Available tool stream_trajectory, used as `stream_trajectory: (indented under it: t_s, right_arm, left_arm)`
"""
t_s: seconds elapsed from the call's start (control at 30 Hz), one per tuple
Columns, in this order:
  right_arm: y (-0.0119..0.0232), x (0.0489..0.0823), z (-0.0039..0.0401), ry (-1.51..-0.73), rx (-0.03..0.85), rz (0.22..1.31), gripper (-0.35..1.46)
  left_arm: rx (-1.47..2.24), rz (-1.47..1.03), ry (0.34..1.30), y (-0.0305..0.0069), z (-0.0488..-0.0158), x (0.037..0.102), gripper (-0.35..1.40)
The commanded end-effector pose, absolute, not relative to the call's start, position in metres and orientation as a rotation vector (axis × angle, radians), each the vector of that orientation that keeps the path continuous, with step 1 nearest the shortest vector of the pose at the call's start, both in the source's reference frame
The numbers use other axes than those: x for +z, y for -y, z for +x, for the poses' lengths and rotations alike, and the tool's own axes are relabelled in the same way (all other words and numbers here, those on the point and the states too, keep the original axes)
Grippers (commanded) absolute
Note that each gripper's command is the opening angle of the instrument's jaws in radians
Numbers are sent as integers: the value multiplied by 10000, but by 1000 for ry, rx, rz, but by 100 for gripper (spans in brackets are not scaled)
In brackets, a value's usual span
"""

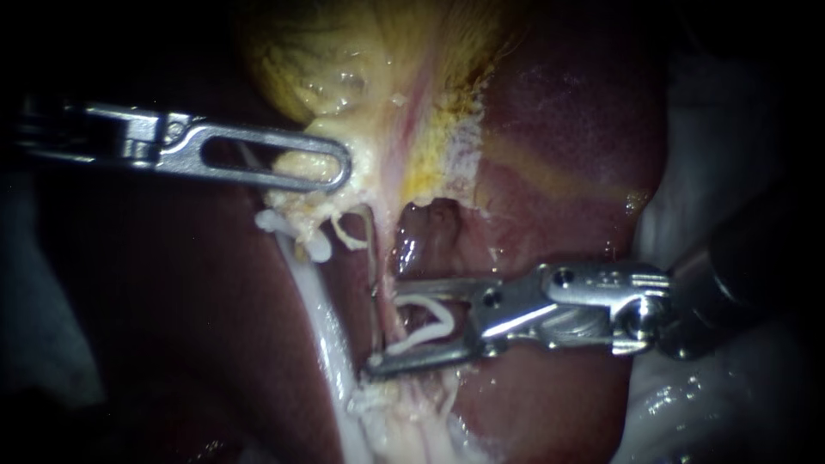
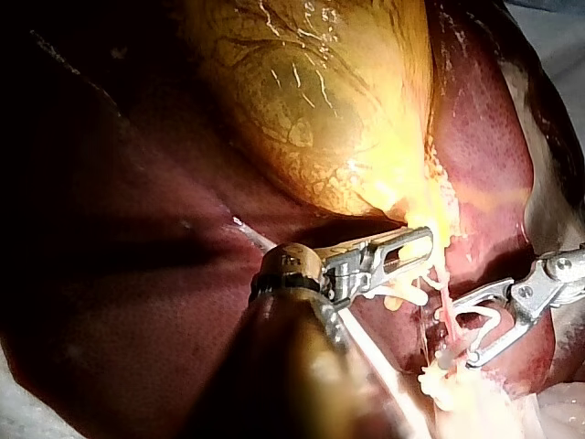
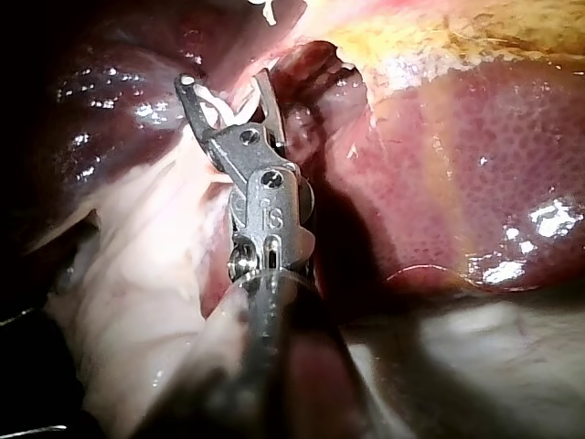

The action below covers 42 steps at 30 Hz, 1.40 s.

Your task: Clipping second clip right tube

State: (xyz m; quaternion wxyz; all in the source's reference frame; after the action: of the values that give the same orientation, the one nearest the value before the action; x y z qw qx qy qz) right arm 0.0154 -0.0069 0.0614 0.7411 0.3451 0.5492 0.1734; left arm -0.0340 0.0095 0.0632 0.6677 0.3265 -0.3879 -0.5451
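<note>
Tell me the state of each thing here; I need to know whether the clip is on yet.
Left instrument: jaws shut on the gallbladder at its lower end.
Right instrument: jaws wide apart, holding the clip.
Clip: open, not yet closed.
Right tube: between the right instrument's jaws, not yet pinched.

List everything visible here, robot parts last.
gallbladder: one, yellow, top centre.
liver: one, dark red, around the gallbladder.
thin tube: one, pinkish, running down from the gallbladder.
white band: one, white, left of the thin tube.
pale surface: one, whitish, right of the liver.
clip: one, white, held in the right instrument, at the thin tube; another on the tissue below the gallbladder.
left instrument: one, silver, gripping the gallbladder's lower end.
right instrument: one, silver, straddling the thin tube.
</note>
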Motion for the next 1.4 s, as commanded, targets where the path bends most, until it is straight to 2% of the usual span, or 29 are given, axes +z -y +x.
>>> stream_trajectory:
  t_s: [0.03,0.6,0.8,0.9,1.03,1.1,1.4]
  right_arm:
    - [69,614,155,-1207,375,761,45]
    - [80,625,169,-1211,409,811,44]
    - [80,625,170,-1226,392,826,41]
    - [79,624,168,-1226,392,828,27]
    - [79,625,159,-1214,417,852,-20]
    - [77,626,155,-1205,435,868,-35]
    - [72,633,142,-1164,442,871,-35]
  left_arm:
    - [-1230,736,875,-95,-340,633,-35]
    - [-1231,735,875,-95,-342,633,-35]
    - [-1231,735,875,-95,-342,633,-35]
    - [-1231,735,875,-95,-342,633,-35]
    - [-1231,735,875,-95,-342,634,-35]
    - [-1231,735,875,-94,-342,634,-35]
    - [-1231,735,875,-94,-342,634,-35]
